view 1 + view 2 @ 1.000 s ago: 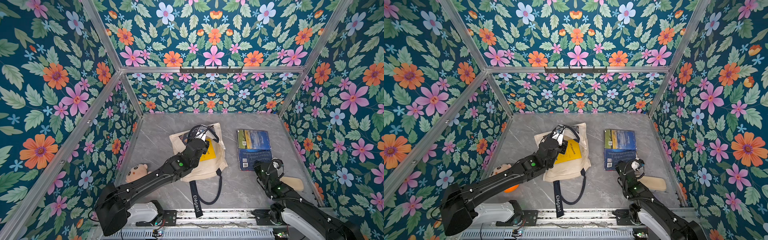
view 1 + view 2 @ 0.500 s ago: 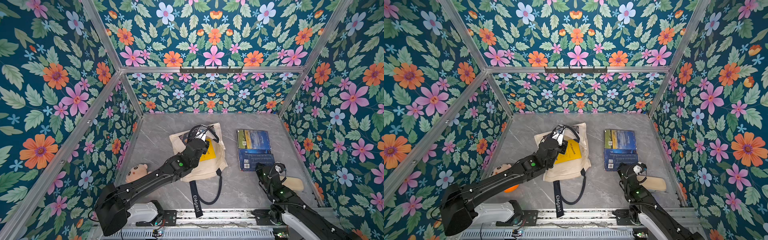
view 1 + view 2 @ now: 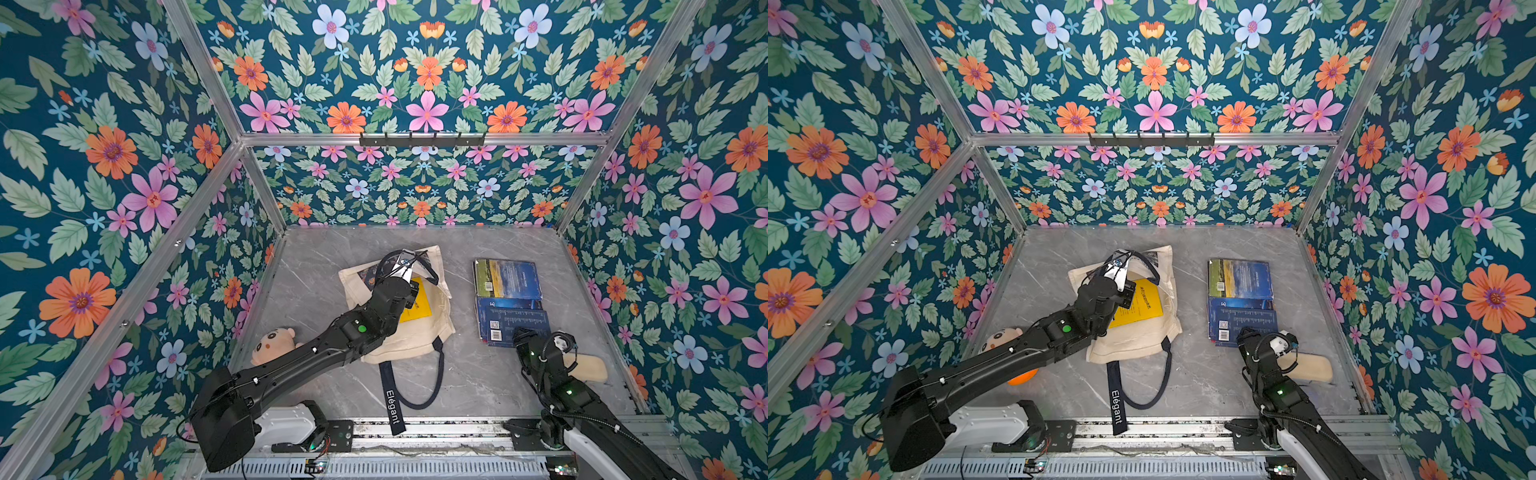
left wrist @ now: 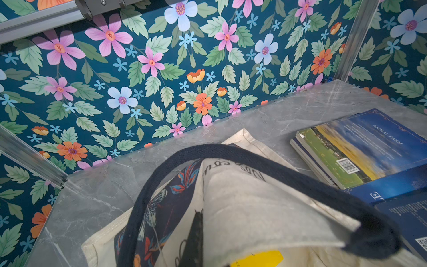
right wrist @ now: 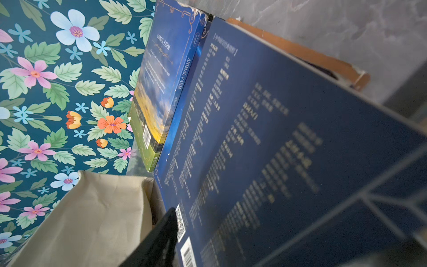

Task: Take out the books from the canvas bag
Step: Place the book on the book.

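The cream canvas bag [image 3: 419, 332] [image 3: 1142, 336] lies on its side mid-table. My left gripper [image 3: 405, 266] [image 3: 1117, 268] is shut on its upper mouth edge and holds that flap [image 4: 254, 208] raised. A yellow book [image 3: 415, 305] [image 3: 1140, 309] [image 4: 258, 259] shows inside the mouth. To the right, a landscape-cover book [image 3: 505, 278] [image 3: 1239, 279] [image 5: 159, 81] lies flat, with a dark blue book [image 3: 509, 318] [image 3: 1241, 318] [image 5: 277, 138] nearer me, overlapping another blue book between them. My right gripper [image 3: 525, 334] [image 3: 1250, 334] is open at that book's near edge. One of its fingers [image 5: 159, 242] stands beside the cover.
A plush doll [image 3: 274, 343] [image 3: 1000, 336] lies by the left wall under my left arm, with an orange ball [image 3: 1022, 376] beside it. A beige object [image 3: 590, 368] [image 3: 1308, 365] lies near the right wall. The navy Elégant strap [image 3: 392, 405] trails toward the front rail. Floral walls close three sides.
My right gripper's jaws have spread apart at the dark blue book's near edge, and its arm has shifted slightly. My left arm and the bag have not moved.
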You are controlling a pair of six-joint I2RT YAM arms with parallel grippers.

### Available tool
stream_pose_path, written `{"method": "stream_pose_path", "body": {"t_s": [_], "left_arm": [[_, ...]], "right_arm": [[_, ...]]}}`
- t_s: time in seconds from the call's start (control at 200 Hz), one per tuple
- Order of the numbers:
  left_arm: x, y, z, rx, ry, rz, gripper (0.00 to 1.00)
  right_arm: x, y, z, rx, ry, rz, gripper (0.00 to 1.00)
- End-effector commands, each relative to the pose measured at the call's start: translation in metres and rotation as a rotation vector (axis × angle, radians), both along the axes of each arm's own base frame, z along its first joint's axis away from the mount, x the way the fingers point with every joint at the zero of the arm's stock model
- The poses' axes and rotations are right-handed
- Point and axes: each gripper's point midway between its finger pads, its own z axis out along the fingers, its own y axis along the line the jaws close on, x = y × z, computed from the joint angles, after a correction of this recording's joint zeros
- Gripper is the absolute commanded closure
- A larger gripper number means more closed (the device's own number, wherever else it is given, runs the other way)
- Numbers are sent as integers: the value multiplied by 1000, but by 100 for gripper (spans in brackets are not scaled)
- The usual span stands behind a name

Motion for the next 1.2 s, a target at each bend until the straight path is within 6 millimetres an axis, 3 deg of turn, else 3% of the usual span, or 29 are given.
{"method": "stream_pose_path", "body": {"t_s": [0.0,0.21,0.455,0.63,0.985,1.195], "left_arm": [[2,-1,5,-16,-11,5,100],[1,0,6,-16,-11,4,100],[1,-1,5,-12,-7,0,100],[0,-3,6,-16,-7,-8,100],[0,-3,6,-16,-6,-10,100],[0,-3,6,-17,-4,-14,100]], "right_arm": [[3,1,5,13,-23,-3,33],[13,3,16,-18,-30,3,32],[23,9,16,-19,3,24,29],[15,4,13,-15,17,1,1],[-14,-15,15,-31,108,-64,1],[-16,-14,27,-51,112,-33,1]]}}
